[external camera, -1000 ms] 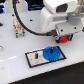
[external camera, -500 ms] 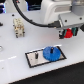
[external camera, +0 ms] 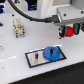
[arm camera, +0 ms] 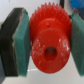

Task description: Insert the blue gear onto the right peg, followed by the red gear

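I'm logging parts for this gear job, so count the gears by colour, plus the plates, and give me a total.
Blue gears: 1, the blue gear lying on the grey plate.
Red gears: 1, the red gear held between the gripper's green fingers.
Plates: 1, the grey plate with a black rim.
Total: 3

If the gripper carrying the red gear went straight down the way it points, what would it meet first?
Probably bare white table, just off the grey plate toward the exterior view's right. The gripper, shut on the red gear, hangs above and to the right of the blue gear; depth is unclear.
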